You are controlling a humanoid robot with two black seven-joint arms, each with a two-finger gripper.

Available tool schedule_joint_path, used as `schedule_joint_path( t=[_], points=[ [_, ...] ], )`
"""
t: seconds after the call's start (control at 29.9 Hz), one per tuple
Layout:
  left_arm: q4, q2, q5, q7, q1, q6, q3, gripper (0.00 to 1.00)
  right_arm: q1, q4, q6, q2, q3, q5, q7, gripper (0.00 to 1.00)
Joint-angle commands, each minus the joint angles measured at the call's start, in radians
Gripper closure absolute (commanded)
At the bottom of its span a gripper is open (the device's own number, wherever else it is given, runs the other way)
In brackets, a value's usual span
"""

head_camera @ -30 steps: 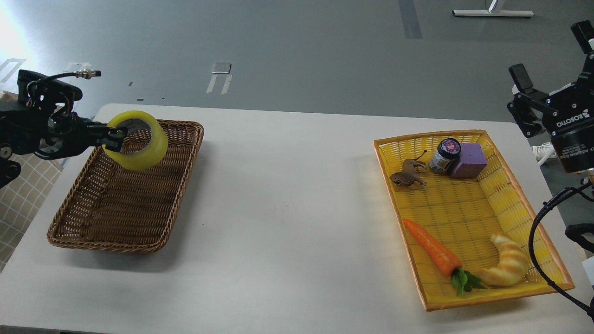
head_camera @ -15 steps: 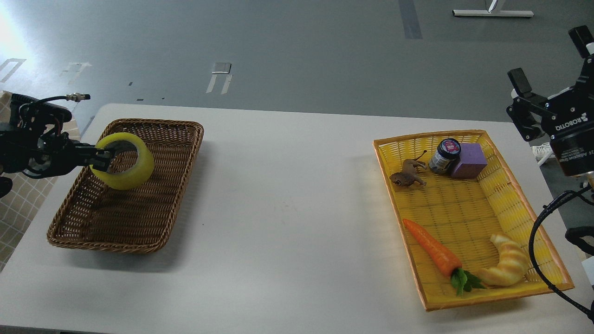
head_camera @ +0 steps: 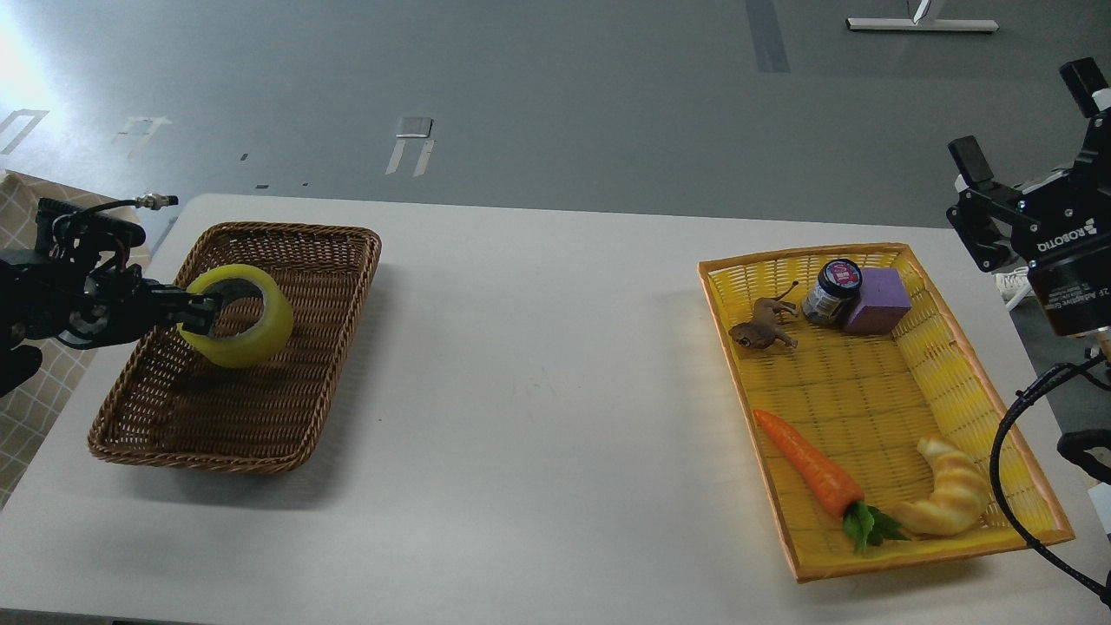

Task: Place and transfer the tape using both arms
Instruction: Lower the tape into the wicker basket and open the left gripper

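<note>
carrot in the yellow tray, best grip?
Grip the carrot across its thick orange body just above the leaves, coming from above. It lies flat and diagonal in the yellow tray, so turn the right hand crosswise to it, clear of the croissant.

Two woven baskets: one brown rectangular wicker basket [head_camera: 343,286] at centre left of the frame and one yellow rectangular woven tray-basket with an orange rim [head_camera: 955,347] at right. One white rounded-corner table [head_camera: 538,365] beneath both. One wide ring-shaped roll of translucent yellow tape [head_camera: 247,325], within the brown basket's outline. Five items in the yellow basket: one small brown toy lion figure [head_camera: 762,326], one small dark-lidded glass jar [head_camera: 831,292], one purple foam block [head_camera: 877,300], one orange toy carrot with green leaves [head_camera: 807,473], one pale yellow toy croissant [head_camera: 950,499]. Two black two-finger grippers: one at far left [head_camera: 207,314], one at upper right [head_camera: 1028,117].
</note>
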Motion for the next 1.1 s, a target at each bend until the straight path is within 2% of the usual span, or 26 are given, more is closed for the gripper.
schedule_joint_path(
  t=[0.0, 0.03, 0.1, 0.17, 0.3, 0.33, 0.4, 0.67, 0.7, 0.73, 0.84, 0.94, 1.07],
  points=[
    [0.014, -0.003, 0.0, -0.016, 0.0, 0.001, 0.004, 0.91, -0.008, 0.003, 0.0, 0.0, 0.001, 0.0, 0.0, 0.0],
    [0.015, -0.002, 0.0, -0.017, 0.0, 0.001, 0.004, 0.89, -0.008, 0.006, 0.0, 0.0, 0.003, 0.0, 0.0, 0.0],
    [0.032, -0.006, 0.0, -0.022, 0.001, 0.001, 0.004, 0.73, -0.009, 0.011, 0.0, 0.0, 0.001, 0.0, 0.0, 0.0],
    [0.053, -0.017, 0.0, -0.022, 0.0, 0.001, 0.005, 0.63, -0.009, 0.011, 0.0, 0.0, 0.003, 0.0, -0.001, 0.0],
    [0.073, -0.025, -0.002, -0.031, -0.002, 0.001, 0.004, 0.52, -0.009, 0.014, 0.0, 0.0, 0.006, 0.0, -0.001, 0.0],
    [0.073, -0.025, -0.002, -0.031, -0.002, 0.001, 0.004, 0.52, -0.009, 0.014, 0.0, 0.0, 0.006, 0.0, -0.001, 0.0],
    [0.077, -0.023, -0.002, -0.06, -0.002, 0.001, 0.004, 0.43, -0.014, 0.012, 0.0, 0.0, 0.007, 0.0, -0.001, 0.0],
    [0.077, -0.025, -0.016, -0.072, -0.002, 0.015, -0.001, 0.4, -0.018, 0.012, 0.0, 0.0, 0.007, 0.0, -0.001, 0.0],
    [0.077, -0.025, -0.02, -0.071, -0.002, 0.021, -0.005, 0.37, -0.018, 0.012, 0.0, 0.0, 0.007, 0.0, -0.001, 0.0],
    [0.077, -0.026, -0.035, -0.071, -0.003, 0.035, -0.008, 0.3, -0.018, 0.012, 0.0, 0.0, 0.007, 0.0, -0.001, 0.0],
    [0.077, -0.037, -0.095, -0.071, -0.011, 0.052, -0.008, 0.27, -0.018, 0.012, 0.0, 0.001, 0.007, 0.0, -0.001, 0.0],
    [0.075, -0.06, -0.218, -0.069, -0.04, 0.063, -0.011, 0.13, -0.02, 0.011, 0.0, 0.001, 0.007, 0.0, -0.001, 0.0],
    [0.075, -0.082, -0.38, -0.066, -0.09, 0.066, -0.01, 0.03, -0.02, 0.009, 0.0, 0.001, 0.006, -0.001, -0.001, 0.0]
  ],
)
